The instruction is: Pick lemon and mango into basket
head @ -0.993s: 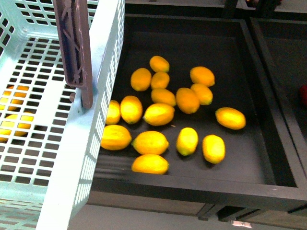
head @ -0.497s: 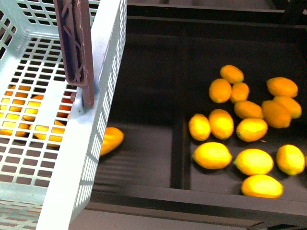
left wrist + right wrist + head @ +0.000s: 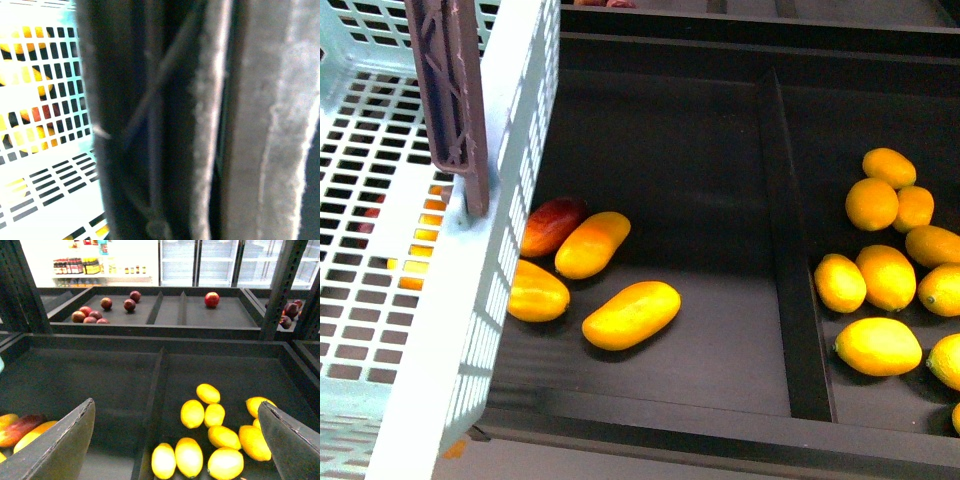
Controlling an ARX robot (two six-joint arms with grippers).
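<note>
The turquoise basket (image 3: 485,260) hangs at the left of the front view, its brown handle (image 3: 448,100) upright. My left gripper (image 3: 220,150) is shut on that handle (image 3: 150,125), which fills the left wrist view. Three orange-yellow mangoes lie in the left compartment, the nearest mango (image 3: 631,314) just right of the basket. Several lemons sit in the right compartment, among them one lemon (image 3: 878,346) near the front. My right gripper (image 3: 175,447) is open above the lemons (image 3: 192,413), holding nothing. Neither arm shows in the front view.
A dark red mango (image 3: 552,224) lies against the basket side. A black divider (image 3: 788,250) separates the two compartments, and a raised front lip (image 3: 720,428) borders the tray. Dark red fruit (image 3: 92,312) sits on the shelf behind. Yellow and red fruit show through the basket slots (image 3: 35,115).
The front view has swung left: the lemons slid to the right edge and the mango compartment came into sight. The basket stays at the left, still held.
</note>
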